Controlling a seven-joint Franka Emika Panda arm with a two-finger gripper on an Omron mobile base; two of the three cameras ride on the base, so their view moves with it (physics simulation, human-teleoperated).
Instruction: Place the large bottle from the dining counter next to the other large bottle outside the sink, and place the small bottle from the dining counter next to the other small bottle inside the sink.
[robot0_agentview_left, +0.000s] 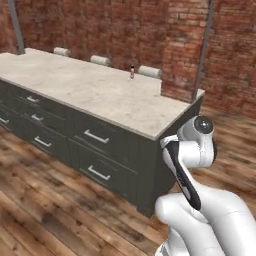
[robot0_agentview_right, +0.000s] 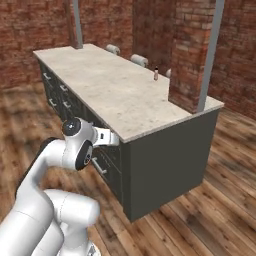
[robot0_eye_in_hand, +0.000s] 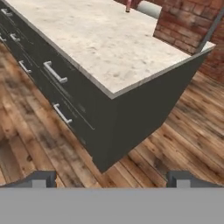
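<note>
Small bottle (robot0_agentview_left: 132, 72) (short, slim, pinkish-red, dark-capped); upright on beige counter (robot0_agentview_left: 100, 92)

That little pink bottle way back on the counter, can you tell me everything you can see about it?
The small bottle is short, slim and pinkish-red, with a darker top. It stands upright near the far edge of a long beige speckled counter, close to a brick pillar. Its base rests on the stone, and nothing else touches it. A pale rounded shape sits just behind it. It is too small and far away to make out a label or what is inside.
</note>
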